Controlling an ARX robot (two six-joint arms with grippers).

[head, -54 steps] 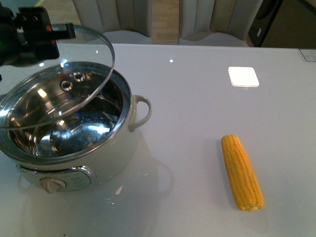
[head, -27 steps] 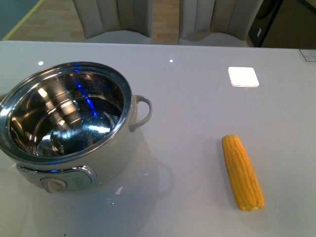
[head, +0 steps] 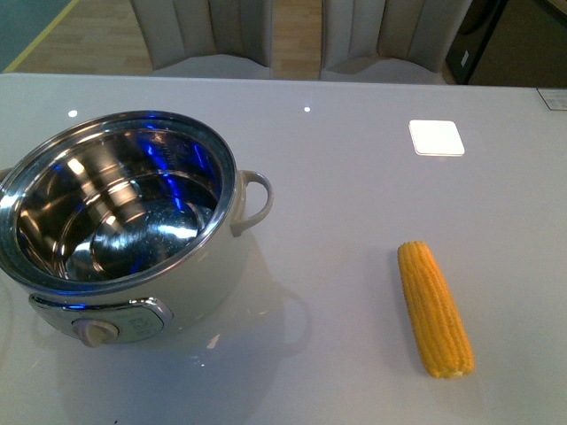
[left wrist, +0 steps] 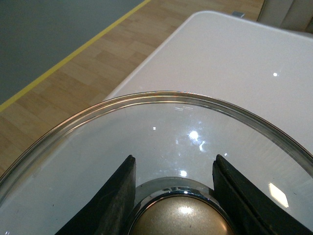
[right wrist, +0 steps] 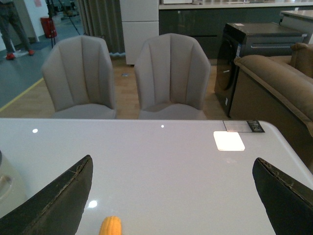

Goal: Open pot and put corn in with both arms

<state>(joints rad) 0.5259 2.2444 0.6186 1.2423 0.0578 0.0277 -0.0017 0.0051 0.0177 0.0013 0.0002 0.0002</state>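
Lid off, corn pending. Our left gripper (left wrist: 173, 169) pinches the lid (left wrist: 161, 122) by its knob (left wrist: 182, 220). The pot (head: 205, 282) stands open. Our right gripper (right wrist: 171, 196) is spread and empty. The corn (head: 434, 310) lies on the table (head: 354, 177), well apart from the pot.

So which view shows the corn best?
Front view: the whole corn lies on the table. The right wrist view catches only one end at the frame edge; the left wrist view misses it.

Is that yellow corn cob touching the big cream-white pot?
Apart. The front view shows the yellow corn cob lying on bare white table well right of the cream-white steel-lined pot.
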